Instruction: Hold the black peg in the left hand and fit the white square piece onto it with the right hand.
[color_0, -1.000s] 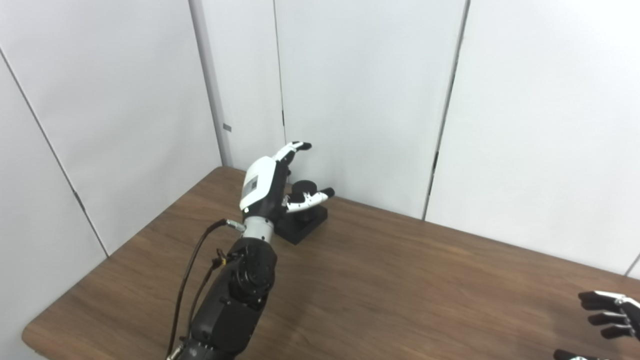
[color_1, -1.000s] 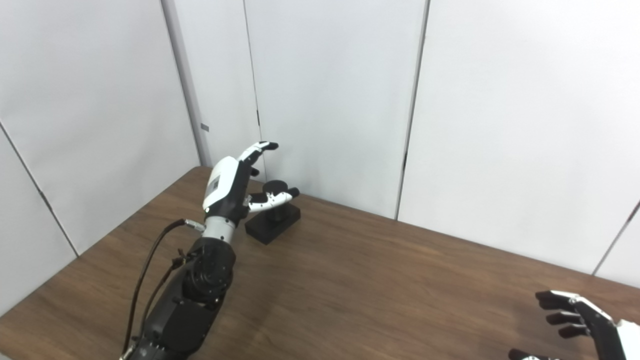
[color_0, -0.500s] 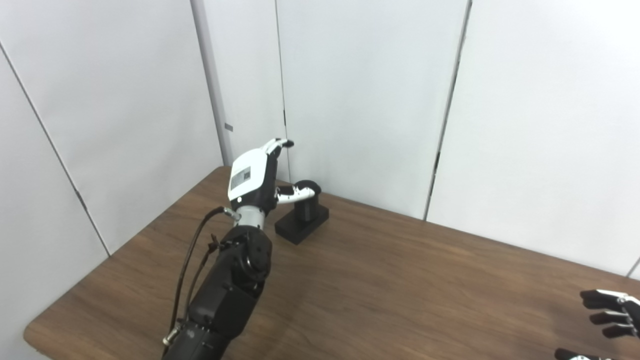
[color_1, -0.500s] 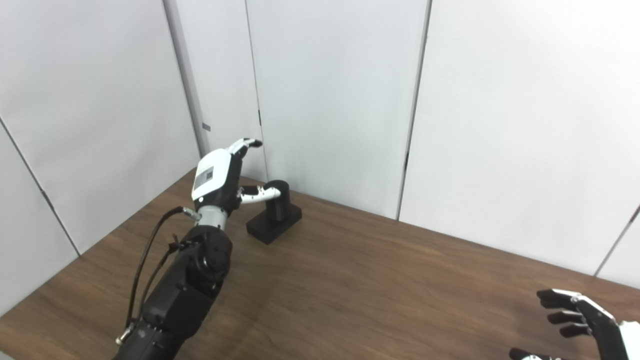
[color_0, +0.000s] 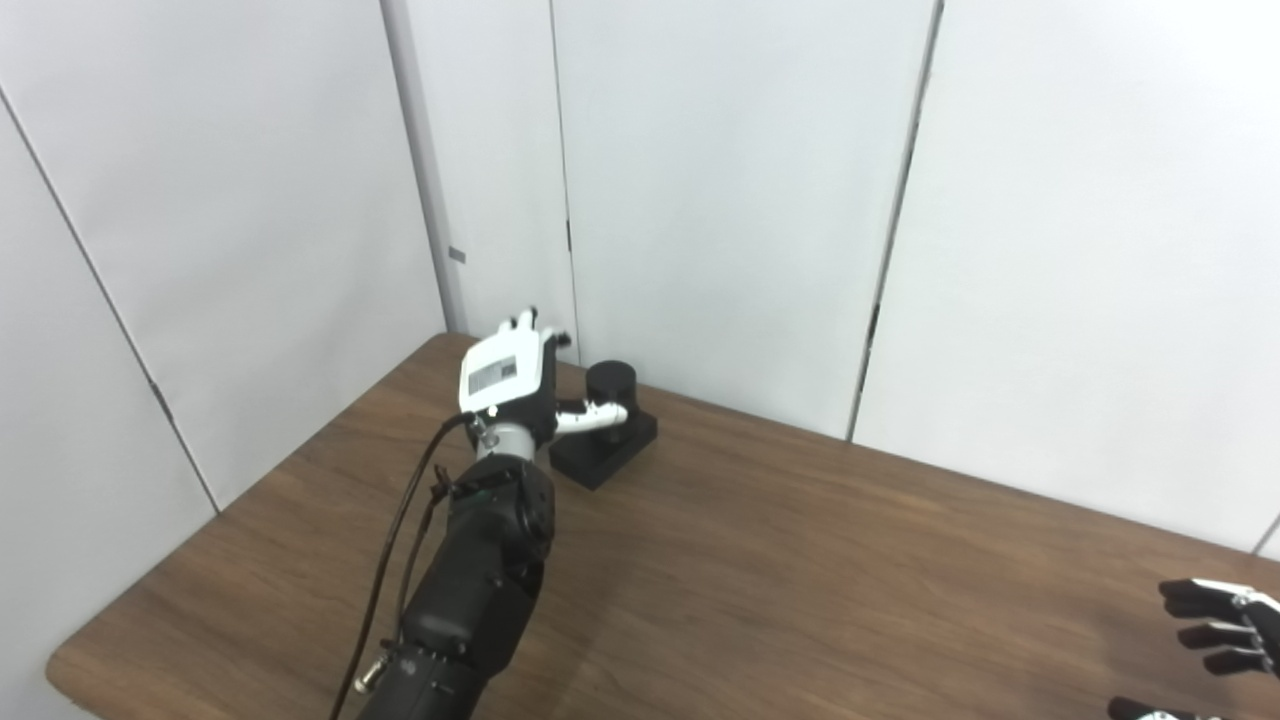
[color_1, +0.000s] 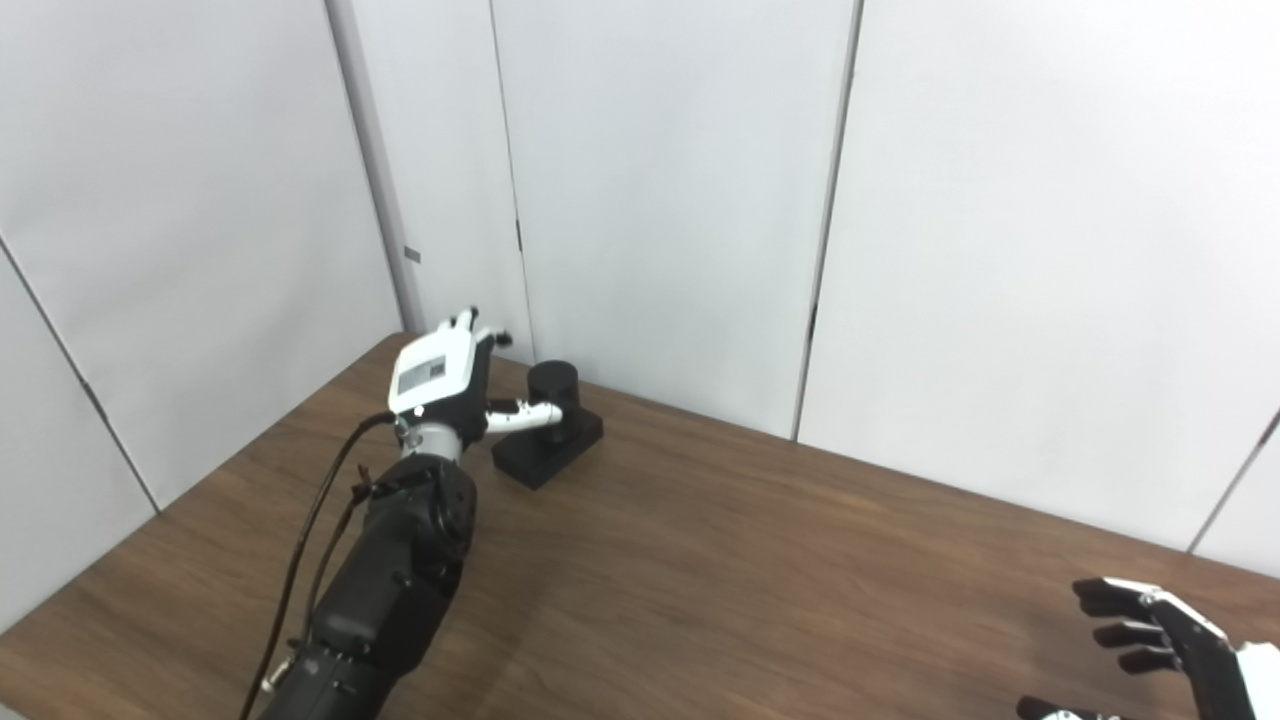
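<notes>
Table (color_0: 800, 560): brown wood-grain top, bearing the peg | Left hand (color_0: 505, 375): fingers spread apart, holding nothing, thumb reaching toward the peg | Black peg (color_0: 611, 385): upright on its rectangular base, just right of the left hand | Right hand (color_1: 1165, 635): fingers apart, empty, well apart from the peg

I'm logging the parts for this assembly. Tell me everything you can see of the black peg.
The black peg is a short upright cylinder on a flat rectangular base, all matte black, probably plastic. It stands on the brown table near the far left corner, close to the wall. The left hand is beside it, open, thumb reaching across the cylinder's front; whether it touches is unclear. Nothing sits on the peg.
</notes>
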